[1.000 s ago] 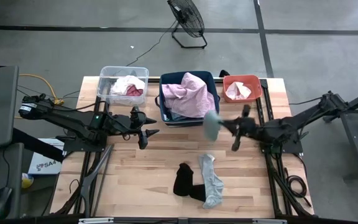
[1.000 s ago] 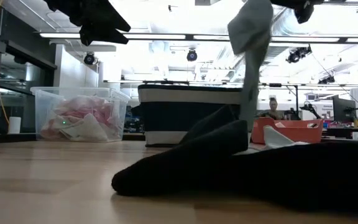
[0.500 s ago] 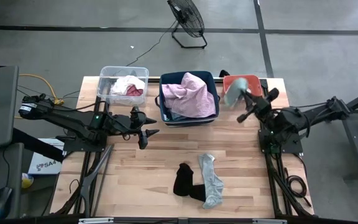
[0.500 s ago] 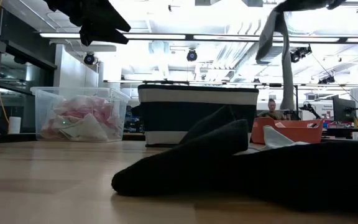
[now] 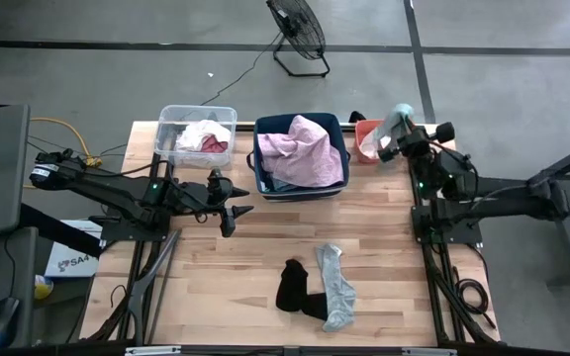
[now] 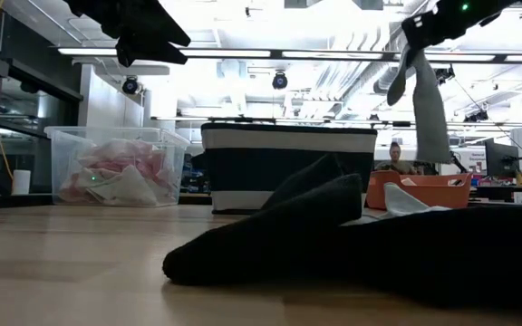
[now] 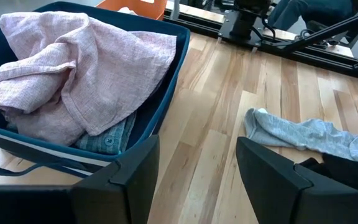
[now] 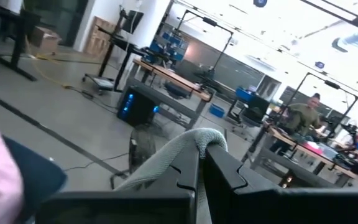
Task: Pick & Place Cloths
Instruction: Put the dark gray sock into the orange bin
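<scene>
A grey sock is held pinched between the closed fingers of the right gripper, raised above the coral bin at the far right of the table; in the low view the sock is seen hanging down from the gripper with its lower end above the bin, and in the right wrist view its fold is clamped between the two dark fingers. A white cloth is seen lying inside the coral bin. The left gripper is held over the table just near of the clear bin, with its jaws spread and nothing between them, as the left wrist view shows. The navy bin at the far middle is filled with a light pink cloth draped over a blue one. Pink and white cloths are piled in the clear bin. On the near middle of the table, a black sock and a second grey sock are laid side by side, touching.
</scene>
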`<state>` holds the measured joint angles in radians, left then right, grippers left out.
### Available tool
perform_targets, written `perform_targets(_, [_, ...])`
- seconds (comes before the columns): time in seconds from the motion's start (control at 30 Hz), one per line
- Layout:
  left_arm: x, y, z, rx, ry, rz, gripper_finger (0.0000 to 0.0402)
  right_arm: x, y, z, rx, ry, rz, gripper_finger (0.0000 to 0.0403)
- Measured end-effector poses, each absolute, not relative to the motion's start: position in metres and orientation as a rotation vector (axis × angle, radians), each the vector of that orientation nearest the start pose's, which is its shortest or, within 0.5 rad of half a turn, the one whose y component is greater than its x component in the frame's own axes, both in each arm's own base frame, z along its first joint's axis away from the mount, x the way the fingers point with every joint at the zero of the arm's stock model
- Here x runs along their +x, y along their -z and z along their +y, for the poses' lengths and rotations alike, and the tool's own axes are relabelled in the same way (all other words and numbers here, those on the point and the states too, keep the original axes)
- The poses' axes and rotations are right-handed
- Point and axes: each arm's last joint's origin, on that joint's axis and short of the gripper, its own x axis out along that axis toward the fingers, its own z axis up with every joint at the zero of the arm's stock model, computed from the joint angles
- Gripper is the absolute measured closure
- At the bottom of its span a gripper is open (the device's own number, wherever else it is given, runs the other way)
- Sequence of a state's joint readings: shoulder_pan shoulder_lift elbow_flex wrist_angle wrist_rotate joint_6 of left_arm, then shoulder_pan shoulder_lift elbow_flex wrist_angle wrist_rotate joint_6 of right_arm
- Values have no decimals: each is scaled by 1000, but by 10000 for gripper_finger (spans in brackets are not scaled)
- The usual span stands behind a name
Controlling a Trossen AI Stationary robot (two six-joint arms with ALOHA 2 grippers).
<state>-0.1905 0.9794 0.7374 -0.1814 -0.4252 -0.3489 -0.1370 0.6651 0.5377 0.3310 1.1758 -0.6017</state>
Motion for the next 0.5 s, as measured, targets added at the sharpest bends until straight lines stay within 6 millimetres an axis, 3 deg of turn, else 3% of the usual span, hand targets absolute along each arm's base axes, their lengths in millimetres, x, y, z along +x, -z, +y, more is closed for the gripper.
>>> perform_targets(0.5, [209,-283,-28,-214,-298,359,195,146,-286,-106,-400,1447,355,399])
